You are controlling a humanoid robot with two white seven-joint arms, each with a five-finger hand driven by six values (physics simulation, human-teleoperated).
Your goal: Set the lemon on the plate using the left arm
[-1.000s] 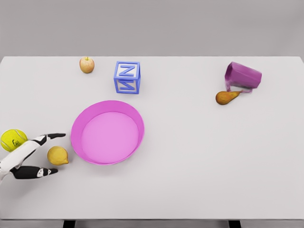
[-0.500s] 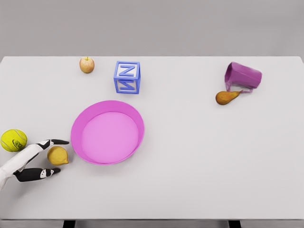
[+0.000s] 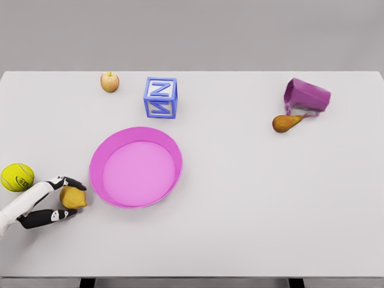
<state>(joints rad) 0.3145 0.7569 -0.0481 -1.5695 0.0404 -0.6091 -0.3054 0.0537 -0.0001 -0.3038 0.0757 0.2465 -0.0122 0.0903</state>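
The yellow lemon [image 3: 73, 197] lies on the white table at the lower left, just left of the pink plate [image 3: 179, 165]. My left hand [image 3: 77, 199] comes in from the lower left edge and is shut on the lemon. One of its fingers [image 3: 73, 182] curls over the top of the lemon and the thumb [image 3: 63, 214] presses against its underside. The lemon still rests on the tabletop, a small gap away from the plate's rim. Nothing lies in the plate. No right arm shows.
A tennis ball [image 3: 17, 177] sits close to my left forearm, at the table's left edge. At the back are an apple [image 3: 109, 81] and a blue letter block [image 3: 161, 97]. A purple mug [image 3: 306, 96] lies on its side at the far right beside a pear [image 3: 287, 122].
The left hand's finger and thumb have drawn together from a wide spread until they touch the lemon. The lemon has stayed in place.
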